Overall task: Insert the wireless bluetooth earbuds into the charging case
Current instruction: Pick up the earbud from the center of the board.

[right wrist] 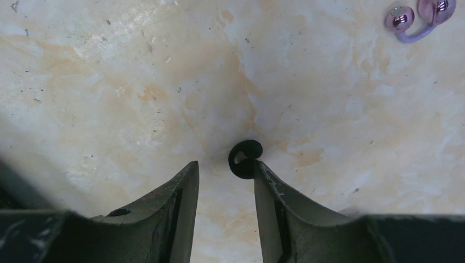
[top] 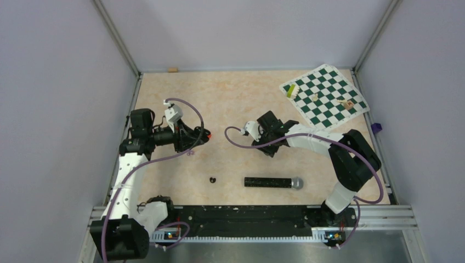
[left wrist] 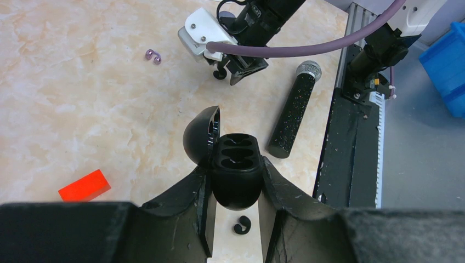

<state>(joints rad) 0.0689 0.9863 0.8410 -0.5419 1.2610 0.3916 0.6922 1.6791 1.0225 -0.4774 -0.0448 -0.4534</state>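
Observation:
My left gripper (left wrist: 234,174) is shut on the charging case (left wrist: 236,181), a glossy black pod held above the table with its lid (left wrist: 200,136) swung open to the left and both slots empty. In the top view this gripper (top: 196,137) is at mid-left. One black earbud (left wrist: 241,224) lies on the table under the case, also seen in the top view (top: 212,179). My right gripper (right wrist: 225,167) is open low over the table. A second black earbud (right wrist: 245,159) lies at the tip of its right finger (right wrist: 268,189), touching it. The top view shows this gripper (top: 270,147) at mid-table.
A long black microphone (top: 273,182) lies near the front edge, also in the left wrist view (left wrist: 293,109). A red block (left wrist: 85,185) lies left of the case in the left wrist view. Pale purple rings (right wrist: 419,16) lie on the table (left wrist: 153,56). A green chessboard (top: 323,96) lies at the back right.

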